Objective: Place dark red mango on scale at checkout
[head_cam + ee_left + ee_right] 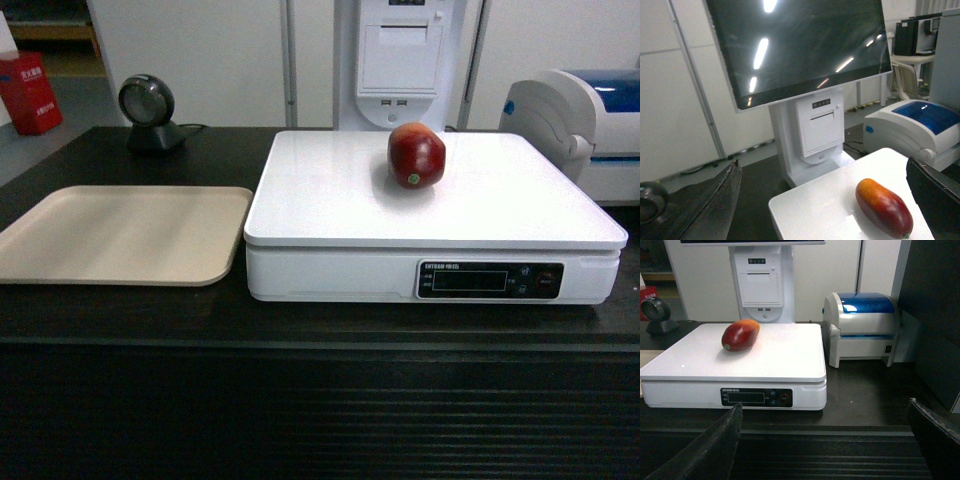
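Note:
The dark red mango [416,155] lies on its side on the white scale [330,190], on the far half of the platform with nothing touching it. The scale stands on the black checkout [300,400] counter. In the left wrist view my left gripper [822,167] hovers open back from the scale, with the mango [884,207] low between its fingers and untouched. In the right wrist view my right gripper [825,405] is open and empty in front of the counter's ribbed panel [840,460], looking at the scale [780,355] and mango [740,335]. Neither gripper shows in the head view.
A beige tray [120,235] lies left of the scale. A round barcode scanner [148,110] stands at the back left. A white and blue printer [580,120] sits right of the scale. Behind the scale rises a terminal with a large dark screen [800,45].

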Motion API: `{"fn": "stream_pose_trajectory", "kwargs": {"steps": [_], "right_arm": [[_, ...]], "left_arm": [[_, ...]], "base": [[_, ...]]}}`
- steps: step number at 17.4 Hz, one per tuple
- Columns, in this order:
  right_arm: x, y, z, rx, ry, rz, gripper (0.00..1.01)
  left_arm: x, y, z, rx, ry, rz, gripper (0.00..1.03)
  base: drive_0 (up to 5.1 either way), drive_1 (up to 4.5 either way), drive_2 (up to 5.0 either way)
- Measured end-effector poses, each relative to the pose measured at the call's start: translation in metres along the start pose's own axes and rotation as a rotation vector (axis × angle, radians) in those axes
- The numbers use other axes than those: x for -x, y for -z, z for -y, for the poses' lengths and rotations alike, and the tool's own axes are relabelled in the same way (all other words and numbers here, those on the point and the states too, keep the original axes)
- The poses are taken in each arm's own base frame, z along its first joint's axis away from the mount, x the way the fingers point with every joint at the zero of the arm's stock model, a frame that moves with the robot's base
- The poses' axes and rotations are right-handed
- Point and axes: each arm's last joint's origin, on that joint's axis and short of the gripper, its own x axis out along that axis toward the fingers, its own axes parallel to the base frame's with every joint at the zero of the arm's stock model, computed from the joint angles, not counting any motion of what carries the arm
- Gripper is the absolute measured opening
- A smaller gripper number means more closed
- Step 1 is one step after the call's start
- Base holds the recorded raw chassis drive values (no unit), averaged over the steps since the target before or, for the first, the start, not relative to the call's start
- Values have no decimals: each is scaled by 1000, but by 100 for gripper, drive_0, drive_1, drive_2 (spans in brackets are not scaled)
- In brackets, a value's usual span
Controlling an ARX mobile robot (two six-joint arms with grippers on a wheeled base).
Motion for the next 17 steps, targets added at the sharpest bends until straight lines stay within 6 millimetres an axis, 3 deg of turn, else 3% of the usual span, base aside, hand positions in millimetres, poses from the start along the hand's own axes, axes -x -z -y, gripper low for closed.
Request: {"fn": "stream_pose_trajectory", "kwargs": {"steps": [4, 5, 7, 10, 13, 17], "right_arm": [[0, 0, 0, 0, 0, 0, 98], [0, 0, 0, 0, 0, 0, 98], [0, 0, 0, 0, 0, 0, 98], [0, 0, 0, 0, 0, 0, 98], [0, 0, 0, 0, 0, 0, 98], [0, 0, 0, 0, 0, 0, 98]], "left_arm": [[40, -15, -15, 16, -115, 50, 97], [49, -13, -15, 49, -221, -33, 90], [90, 12, -18, 59, -462, -126, 68], [136, 44, -14, 68, -490, -135, 32], [165, 63, -8, 71, -487, -140, 1], [196, 81, -2, 75, -476, -144, 2]], "base": [[0, 0, 0], [0, 0, 0], [0, 0, 0], [0, 0, 0], [0, 0, 0], [0, 0, 0]]}}
